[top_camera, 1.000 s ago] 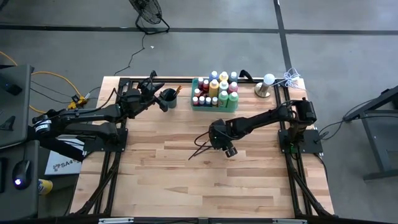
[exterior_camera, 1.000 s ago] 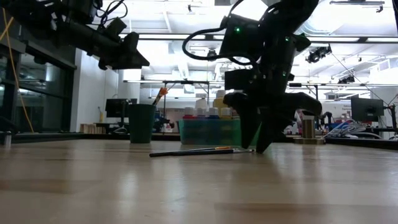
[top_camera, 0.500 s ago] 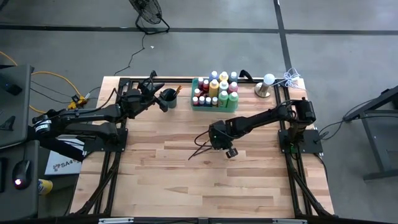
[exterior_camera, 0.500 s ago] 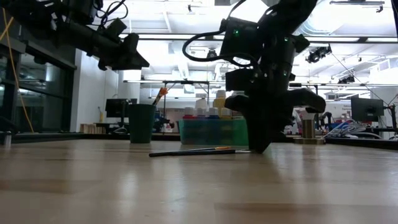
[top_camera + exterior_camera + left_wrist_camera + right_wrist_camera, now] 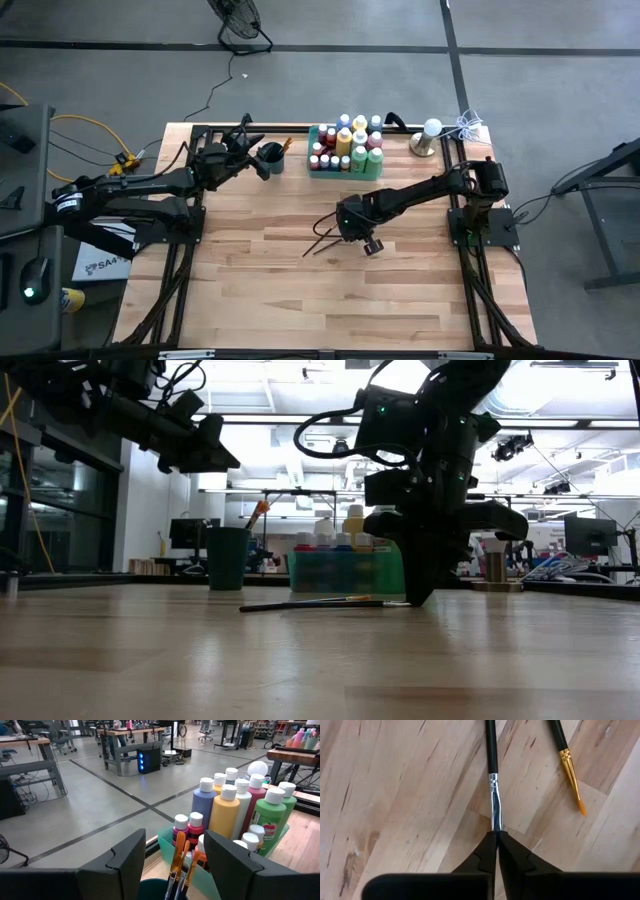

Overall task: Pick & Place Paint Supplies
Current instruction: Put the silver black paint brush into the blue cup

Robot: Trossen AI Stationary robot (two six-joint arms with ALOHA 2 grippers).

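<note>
Mid-bench, the right gripper (image 5: 347, 231) points straight down, its fingers pressed together on the silver ferrule end of a dark-handled paintbrush (image 5: 491, 755) lying flat on the wood; a second brush (image 5: 568, 766) lies just beside it. Toward the far edge, the left gripper (image 5: 252, 157) hovers with fingers apart over the dark cup (image 5: 270, 156) of brushes, beside the green tray (image 5: 313, 160) of paint bottles (image 5: 345, 140).

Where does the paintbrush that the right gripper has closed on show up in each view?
High view: paintbrush on the table's middle, by the right gripper.
Low view: lying flat, gripper at its right end.
Left wrist view: not in it.
Right wrist view: straight ahead of the shut fingertips, ferrule pinched.
Shared landmark: the second brush lying beside it.
</note>
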